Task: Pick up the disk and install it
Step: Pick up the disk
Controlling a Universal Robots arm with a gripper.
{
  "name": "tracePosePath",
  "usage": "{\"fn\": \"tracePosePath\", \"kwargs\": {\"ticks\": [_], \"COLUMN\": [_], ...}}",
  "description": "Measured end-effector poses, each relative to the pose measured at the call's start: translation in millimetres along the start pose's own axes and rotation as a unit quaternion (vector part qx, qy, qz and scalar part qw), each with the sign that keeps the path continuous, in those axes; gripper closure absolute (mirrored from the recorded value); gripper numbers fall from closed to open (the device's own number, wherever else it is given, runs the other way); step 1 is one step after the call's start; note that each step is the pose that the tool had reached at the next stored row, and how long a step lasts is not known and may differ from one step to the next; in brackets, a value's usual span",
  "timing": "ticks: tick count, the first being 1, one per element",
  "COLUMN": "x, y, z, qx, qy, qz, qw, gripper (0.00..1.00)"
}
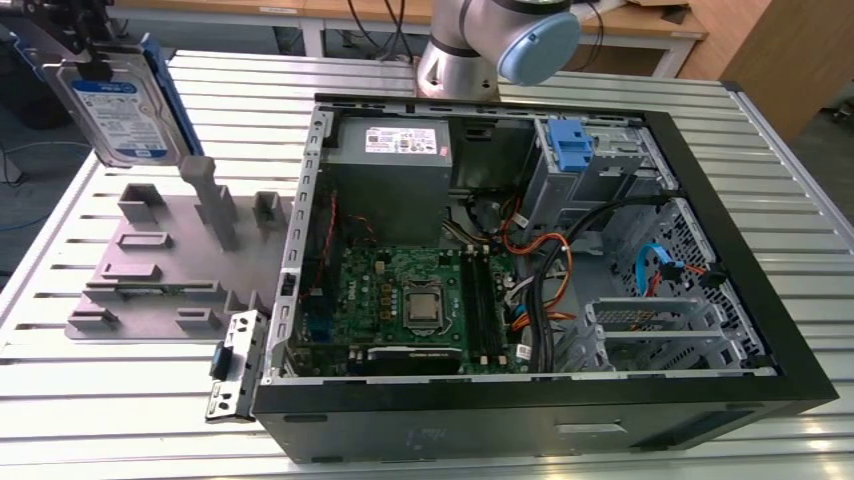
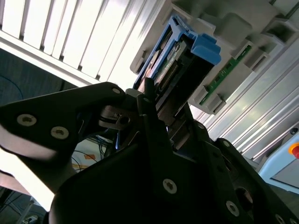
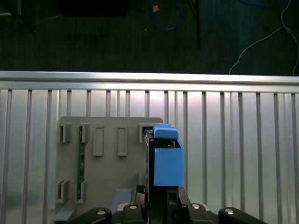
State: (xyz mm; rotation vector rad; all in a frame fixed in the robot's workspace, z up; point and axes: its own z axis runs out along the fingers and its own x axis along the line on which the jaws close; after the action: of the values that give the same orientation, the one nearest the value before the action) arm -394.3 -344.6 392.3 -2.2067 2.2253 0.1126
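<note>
The disk, silver with a white-and-blue label and blue side rails, hangs upright in the air at the exterior view's far left, above the grey holder plate. My gripper is shut on its upper end. In the second wrist view the black fingers clamp the disk from both sides. The first wrist view looks along the disk's edge, with its blue rail rising from my gripper over the holder plate.
An open computer case lies on the slatted metal table, at the exterior view's right of the holder plate. Inside are a grey power supply, a bright-blue latch piece, a motherboard and loose cables.
</note>
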Motion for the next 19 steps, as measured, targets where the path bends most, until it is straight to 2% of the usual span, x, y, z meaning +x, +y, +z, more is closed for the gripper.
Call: {"fn": "tracePosePath", "kwargs": {"ticks": [3, 12, 19], "x": [-0.1, -0.2, -0.7], "y": [0.2, 0.3, 0.6], "z": [-2.9, -4.3, -13.1], "qx": [0.0001, 0.0000, 0.0001], "qy": [0.0000, 0.0002, 0.0002], "qz": [0.000, 0.000, 0.000], "qw": [1.00000, 1.00000, 1.00000], "gripper": [0.65, 0.65, 0.65]}}
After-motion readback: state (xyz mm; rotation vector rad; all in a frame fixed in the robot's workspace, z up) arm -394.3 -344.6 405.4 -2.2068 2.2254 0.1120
